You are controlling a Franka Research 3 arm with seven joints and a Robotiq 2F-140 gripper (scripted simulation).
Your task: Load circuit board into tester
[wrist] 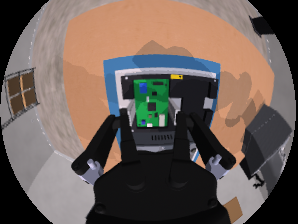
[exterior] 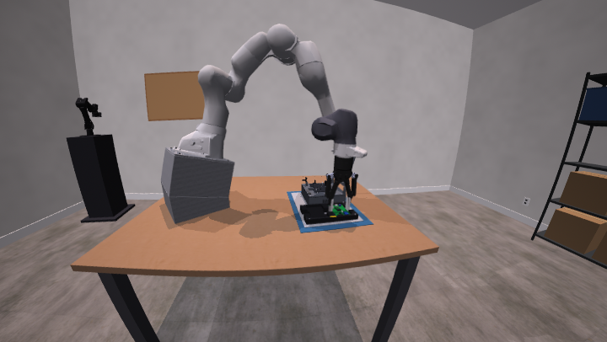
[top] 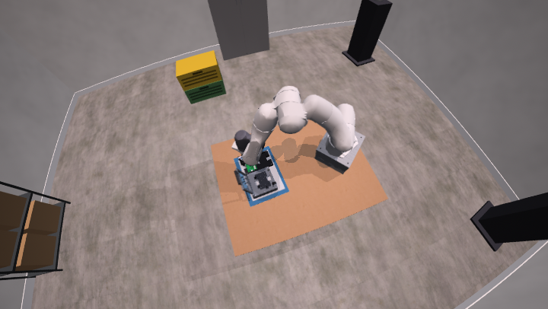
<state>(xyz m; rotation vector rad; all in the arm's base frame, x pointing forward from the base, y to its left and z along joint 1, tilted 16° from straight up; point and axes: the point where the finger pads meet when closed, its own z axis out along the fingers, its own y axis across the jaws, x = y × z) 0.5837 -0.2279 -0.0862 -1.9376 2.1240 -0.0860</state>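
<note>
Grey-walled room, wood-look floor. Curved-front orange-brown wooden table [exterior: 212,250]; on it, right of centre, a blue mat [exterior: 297,227]. On the mat, the grey square tester [top: 262,182] sits far and the flat black tray [exterior: 316,216] near. The green rectangular circuit board [wrist: 152,103] lies in the tray, directly under the black two-finger gripper [wrist: 154,125]. Its long axis runs along the gap between the fingers. Jaws at mid width, apparently pinching its long edges.
</note>
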